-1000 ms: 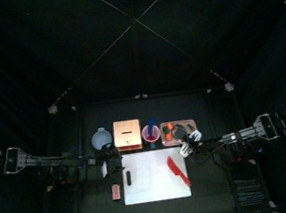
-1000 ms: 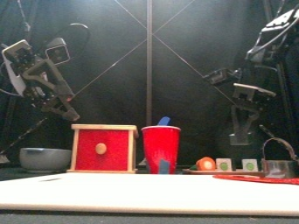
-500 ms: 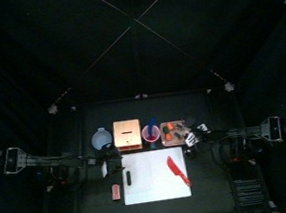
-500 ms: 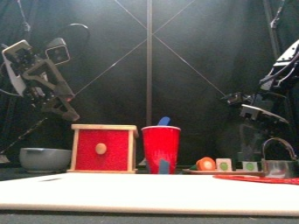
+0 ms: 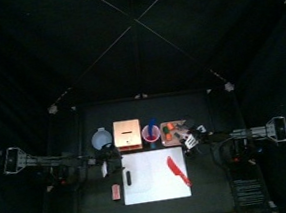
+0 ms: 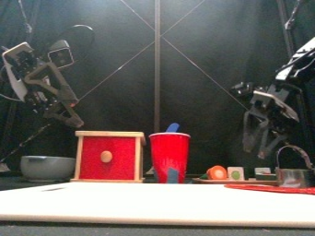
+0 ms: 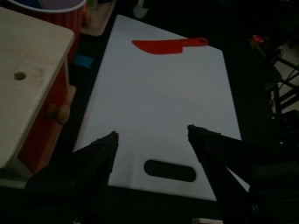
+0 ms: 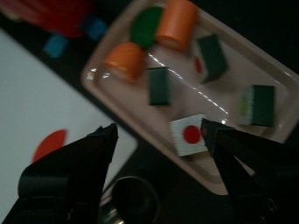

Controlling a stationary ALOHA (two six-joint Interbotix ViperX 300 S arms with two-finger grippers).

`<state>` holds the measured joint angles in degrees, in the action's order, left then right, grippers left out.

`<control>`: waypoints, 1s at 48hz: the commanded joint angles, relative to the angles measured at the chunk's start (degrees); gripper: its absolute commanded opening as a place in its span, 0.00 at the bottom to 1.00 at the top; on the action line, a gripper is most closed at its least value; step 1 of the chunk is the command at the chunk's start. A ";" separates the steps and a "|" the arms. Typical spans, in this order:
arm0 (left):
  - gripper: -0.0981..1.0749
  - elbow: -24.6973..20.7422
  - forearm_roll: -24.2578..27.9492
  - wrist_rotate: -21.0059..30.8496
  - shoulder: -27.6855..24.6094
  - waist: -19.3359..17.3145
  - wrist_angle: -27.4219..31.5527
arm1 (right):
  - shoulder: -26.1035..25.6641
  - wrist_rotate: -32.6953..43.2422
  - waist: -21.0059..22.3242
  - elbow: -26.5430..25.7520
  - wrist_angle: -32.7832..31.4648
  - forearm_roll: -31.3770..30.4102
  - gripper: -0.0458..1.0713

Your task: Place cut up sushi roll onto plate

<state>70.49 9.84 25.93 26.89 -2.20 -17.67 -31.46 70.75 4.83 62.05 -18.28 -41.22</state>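
The right gripper hangs with its two black jaws spread wide and empty, just above a pale pink plate. The plate already holds the cut up sushi roll: several short dark-green pieces, one showing a white face with a red centre, lying loose and apart from one another. Two orange cylinders and a green piece lie at one end of the same plate.

Beside the plate is a white cutting board with a red knife lying on it.

The left gripper, also spread open and holding nothing, hovers above the handle end of that board.

At table height, a red cup with something blue inside stands beside a red-fronted wooden box. A grey bowl sits at the far left.
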 commanded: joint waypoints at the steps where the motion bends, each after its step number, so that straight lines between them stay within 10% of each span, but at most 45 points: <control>1: 0.92 -1.76 0.18 -0.18 0.09 -0.09 -0.44 | -1.32 0.00 -1.67 -1.05 5.10 -2.81 0.97; 20: 0.92 -5.54 1.85 0.00 0.44 0.09 -0.88 | 14.41 -2.29 3.08 -5.10 32.34 -13.89 0.97; 48: 0.91 -6.59 8.17 -8.26 0.44 2.55 -8.53 | 18.37 -29.62 0.79 -13.18 38.94 6.68 0.97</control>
<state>64.95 18.81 18.37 27.25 0.35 -25.58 -11.43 42.45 5.89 50.01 19.34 -36.12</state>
